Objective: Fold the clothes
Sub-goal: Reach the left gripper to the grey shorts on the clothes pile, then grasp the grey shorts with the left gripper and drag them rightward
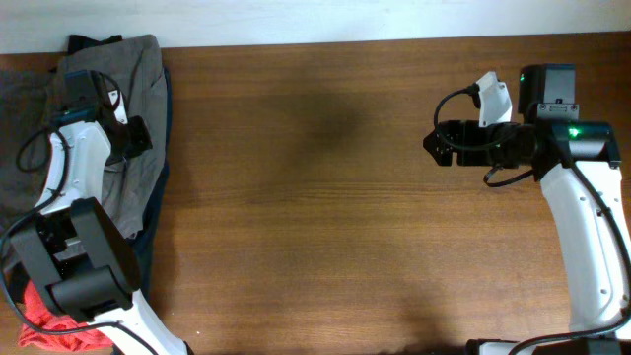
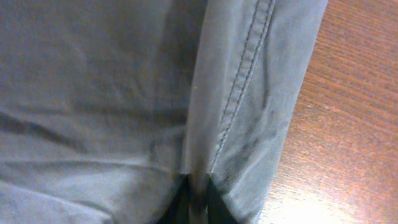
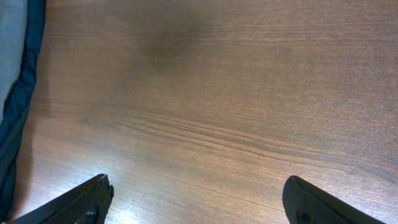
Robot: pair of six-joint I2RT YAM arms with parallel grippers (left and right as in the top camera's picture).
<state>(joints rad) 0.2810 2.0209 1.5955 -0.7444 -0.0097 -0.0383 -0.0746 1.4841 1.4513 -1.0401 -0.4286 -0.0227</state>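
Grey-olive cloth of the shorts fills your left wrist view almost edge to edge. It is wrinkled, with a stitched seam running from the top right down toward the bottom centre and a strip of wood showing at the right. From overhead you see the table, brown wood spanning the whole frame. Your shorts lie at its far left end, bunched near the top left corner and trailing down beside the left arm. A navy garment shows as a dark edge along the right side of the shorts, and the same edge runs down the left border of your right wrist view. An orange-red garment is crumpled at the bottom left corner, by the left arm's base and partly hidden by it. Your left gripper is down on the shorts. Its two dark fingers meet at the bottom of the wrist view with a ridge of cloth rising from between them, so it looks clamped on a fold of the shorts, though the tips are too close and dark to be sure. Your right gripper hangs over bare wood on the right side of the table, well apart from the cloth, its fingers spread wide.
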